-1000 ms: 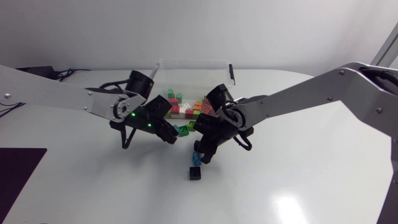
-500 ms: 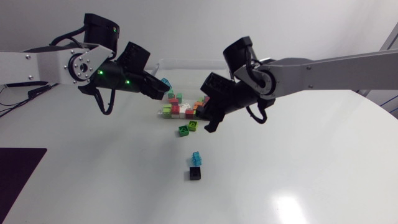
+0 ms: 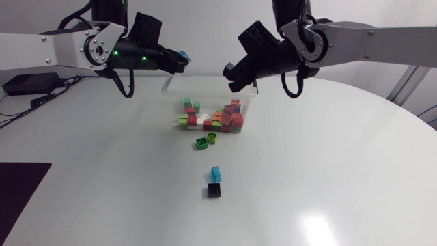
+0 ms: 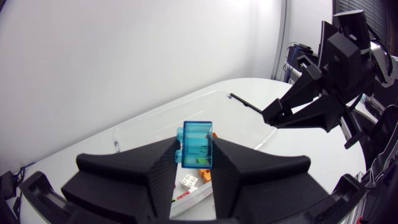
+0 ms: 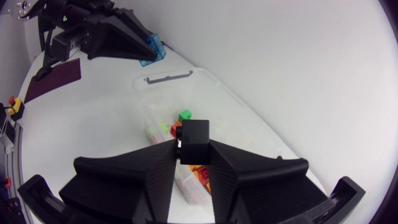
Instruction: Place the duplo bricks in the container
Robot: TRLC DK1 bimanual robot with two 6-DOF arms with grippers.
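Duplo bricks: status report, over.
Left gripper shut on blue brick; right gripper shut on black brick. Both raised near clear container. Four loose bricks on table. Nothing blocking.

White round table (image 3: 355, 171), glossy top; bright light glare (image 3: 315, 222) near front edge; dark mat (image 3: 20, 191) at left edge.

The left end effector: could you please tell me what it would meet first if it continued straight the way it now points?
Probably the right end effector, shut on a black brick, facing it above the container. Depth is unclear; its blue brick might pass just beside.
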